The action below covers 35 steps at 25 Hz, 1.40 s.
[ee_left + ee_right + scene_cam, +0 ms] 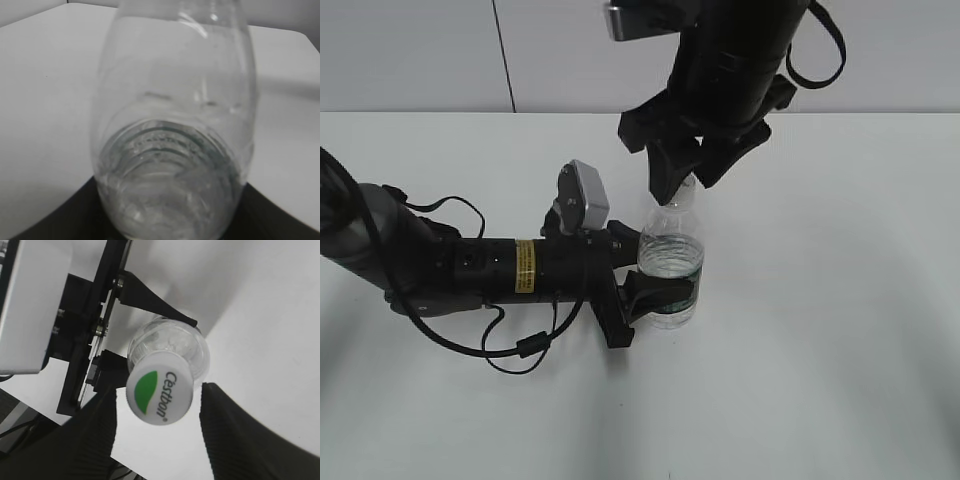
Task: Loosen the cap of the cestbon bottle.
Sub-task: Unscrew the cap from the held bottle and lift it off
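The cestbon bottle [670, 262] stands upright on the white table, clear, with water in it and a dark green label band low down. My left gripper [655, 285] is shut on its lower body from the left. In the left wrist view the bottle [172, 125] fills the frame, with the dark jaws [170, 222] at its base. My right gripper [685, 172] hangs above the bottle's neck. In the right wrist view the cap [159, 394], white with a green leaf and "Cestbon" lettering, sits between the right gripper's [159, 410] open fingers, with a gap on each side.
The white table [820, 350] spreads around the bottle. The left arm with its cables [470, 265] lies across the table's left half. A pale wall [420, 50] stands behind the table.
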Each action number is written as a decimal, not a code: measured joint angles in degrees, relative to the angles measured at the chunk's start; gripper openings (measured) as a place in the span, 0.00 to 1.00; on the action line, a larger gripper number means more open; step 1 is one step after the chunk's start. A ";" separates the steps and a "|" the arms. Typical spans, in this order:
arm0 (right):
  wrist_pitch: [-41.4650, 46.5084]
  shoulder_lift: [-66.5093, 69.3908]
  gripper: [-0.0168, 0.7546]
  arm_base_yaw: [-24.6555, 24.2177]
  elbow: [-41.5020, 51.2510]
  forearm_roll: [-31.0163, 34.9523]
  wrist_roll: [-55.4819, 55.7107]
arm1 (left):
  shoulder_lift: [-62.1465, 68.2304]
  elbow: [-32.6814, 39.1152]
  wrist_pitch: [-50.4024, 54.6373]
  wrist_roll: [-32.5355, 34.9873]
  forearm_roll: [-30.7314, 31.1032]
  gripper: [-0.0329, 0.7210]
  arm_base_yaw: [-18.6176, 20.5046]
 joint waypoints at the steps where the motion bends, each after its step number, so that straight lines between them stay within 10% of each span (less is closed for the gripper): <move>1: -0.06 0.32 0.56 0.00 0.00 0.00 0.00 | 0.00 0.00 0.00 0.00 0.00 0.54 0.00; 17: 0.15 0.61 0.42 0.00 -0.05 -0.16 -6.98 | -0.06 0.00 0.35 0.00 0.18 0.54 0.00; 35: -3.51 0.61 0.42 0.00 -0.32 -1.60 -76.00 | -0.11 -0.02 0.72 -0.47 -0.04 0.54 0.06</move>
